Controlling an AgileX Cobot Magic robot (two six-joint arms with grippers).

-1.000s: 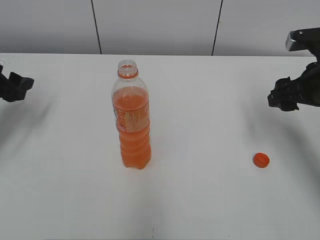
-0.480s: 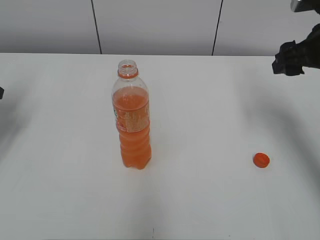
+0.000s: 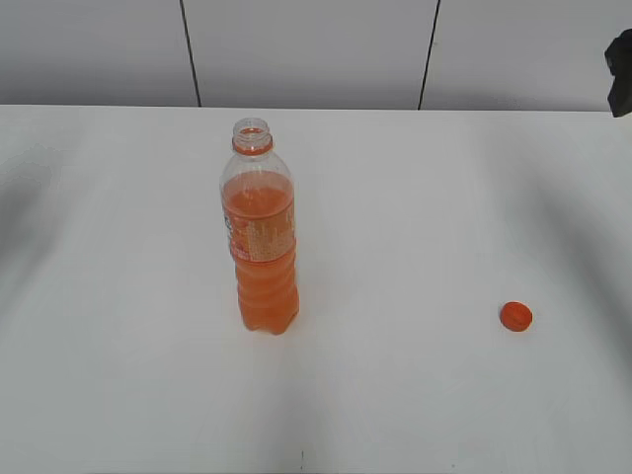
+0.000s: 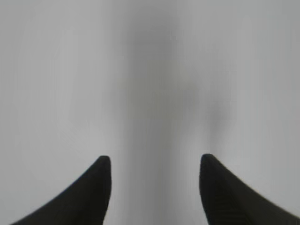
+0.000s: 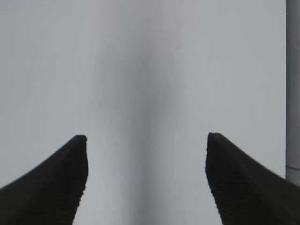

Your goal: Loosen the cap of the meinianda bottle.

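The right end effector (image 5: 146, 140) is hanging with its two dark fingers (image 5: 56, 180) spread wide apart and nothing between them, only blank pale surface showing below it in the right wrist view. The left end effector (image 4: 153, 161) is likewise gaping and empty over the same bare white. In the exterior view only a dark corner of the right arm is showing at the upper right edge; the left arm is not showing there at all.

Well below and inward of that right arm, the cap (image 3: 515, 316) is lying on the surface (image 3: 415, 395), apart from everything. Farther off toward the left arm's side, the meinianda bottle (image 3: 262, 237) is standing upright with its threaded mouth bare above the orange neck ring.

Judging from this, the loosening is already done and more: the cap is fully off, and both arms are clear and still moving away. No further grasp seems called for beyond keeping away from the open, partly filled bottle, which could spill if knocked.

The surface is plain white and matte, carrying soft shadows. Behind it a grey panelled wall (image 3: 306, 49) with dark vertical seams is closing the room.
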